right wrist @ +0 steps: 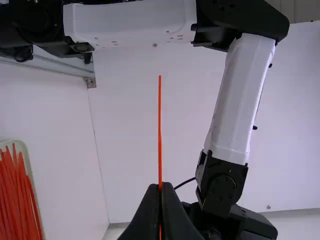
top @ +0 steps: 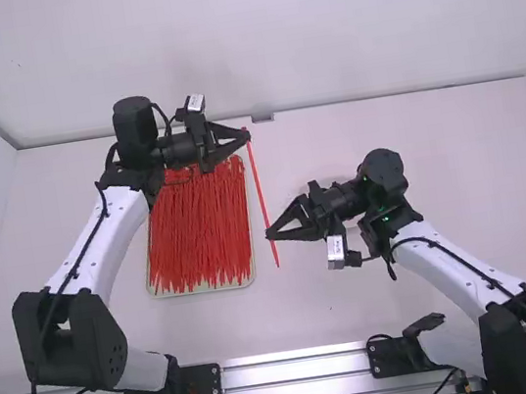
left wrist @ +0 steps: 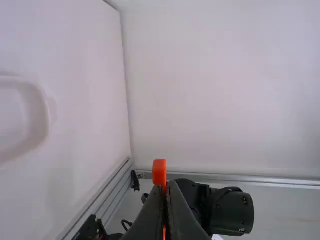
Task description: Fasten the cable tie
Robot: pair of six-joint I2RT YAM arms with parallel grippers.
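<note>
A single red cable tie [top: 262,202] is stretched straight just right of the tray, held at both ends. My left gripper [top: 248,138] is shut on its far end, and in the left wrist view the tie's square head [left wrist: 159,172] pokes out above the closed fingertips of that gripper [left wrist: 164,187]. My right gripper [top: 272,238] is shut on the tie near its near end. In the right wrist view the thin strap [right wrist: 160,130] rises straight out of the right gripper [right wrist: 160,186].
A flat tray [top: 202,288] with many loose red cable ties [top: 197,222] lies left of the held tie, under the left arm. The same ties [right wrist: 12,200] show at the right wrist view's edge. Bare white table lies to the right and towards the back wall.
</note>
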